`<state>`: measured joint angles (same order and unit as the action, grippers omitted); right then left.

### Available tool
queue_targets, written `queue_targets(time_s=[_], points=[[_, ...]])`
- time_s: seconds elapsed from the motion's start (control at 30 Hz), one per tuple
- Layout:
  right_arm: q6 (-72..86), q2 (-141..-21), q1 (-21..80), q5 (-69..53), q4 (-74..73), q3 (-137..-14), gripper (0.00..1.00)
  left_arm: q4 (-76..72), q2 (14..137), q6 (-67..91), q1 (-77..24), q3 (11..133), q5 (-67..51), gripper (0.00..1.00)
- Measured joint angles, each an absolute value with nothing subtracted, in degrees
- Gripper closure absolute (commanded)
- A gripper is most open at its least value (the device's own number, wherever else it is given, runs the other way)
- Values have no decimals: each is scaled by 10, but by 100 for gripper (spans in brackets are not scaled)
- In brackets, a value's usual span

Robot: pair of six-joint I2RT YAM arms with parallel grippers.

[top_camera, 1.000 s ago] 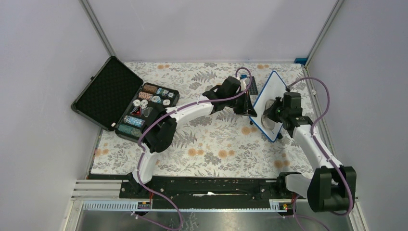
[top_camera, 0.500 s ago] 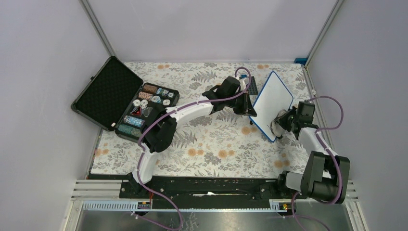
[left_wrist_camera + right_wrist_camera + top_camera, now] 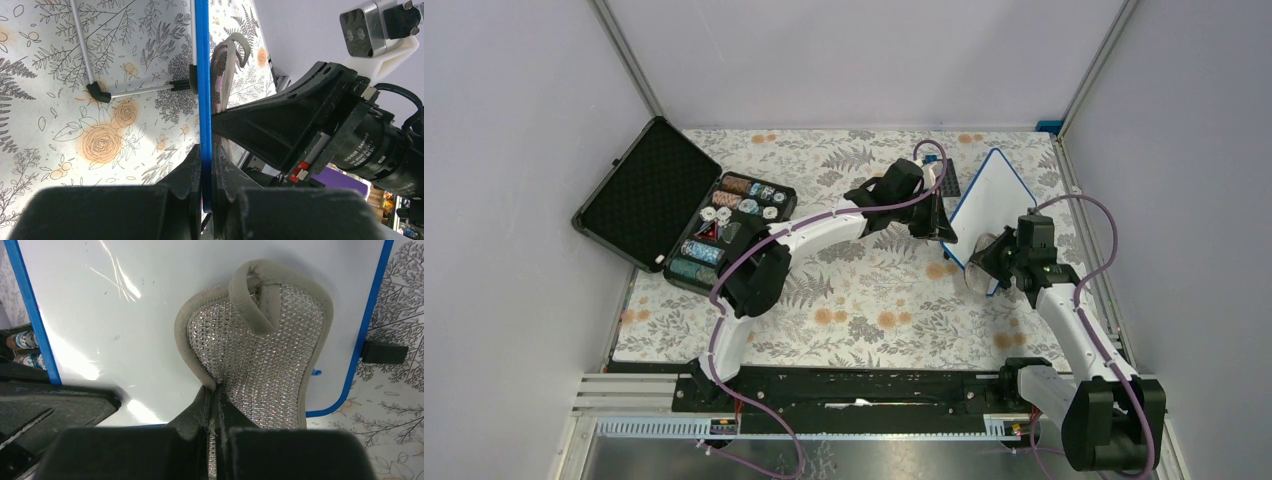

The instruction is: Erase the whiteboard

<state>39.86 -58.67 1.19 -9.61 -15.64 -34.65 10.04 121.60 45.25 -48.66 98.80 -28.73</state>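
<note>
Left jaws: almost shut, fingers [image 3: 190, 170] pinched the whiteboard [image 3: 996, 192] by its blue frame edge, one finger on each side.
Right jaws: fully shut, fingers [image 3: 199, 412] gripped the middle of a glittery grey-rimmed pad [image 3: 260, 355].
Pad: lay flat against the board's white face, near a rounded corner, with its loop at one end.
Whiteboard: at the far right of the worktop [image 3: 874, 310], tilted up between the two arms. Face mostly white, with faint scuffs and a tiny blue speck by the frame.
Other: an open black case [image 3: 674, 205] with chips sat on the left.
</note>
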Motion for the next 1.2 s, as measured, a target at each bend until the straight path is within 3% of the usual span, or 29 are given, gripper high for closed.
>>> queue_targets(time_s=[0.23,0.47,0.67,0.97,1.2], points=[[440,-582,20,-77,-155,-333,100,104,1216,448,-487,987,-287,100],[448,-628,-76,-78,-129,-297,100,101,1216,446,-486,985,-284,100],[441,-610,-79,-81,-125,-294,100,98,1215,449,-486,985,-289,100],[434,-569,37,-57,-213,-352,100,97,1214,449,-487,985,-289,100],[463,-571,48,-33,-220,-354,100,98,1214,450,-487,985,-289,100]])
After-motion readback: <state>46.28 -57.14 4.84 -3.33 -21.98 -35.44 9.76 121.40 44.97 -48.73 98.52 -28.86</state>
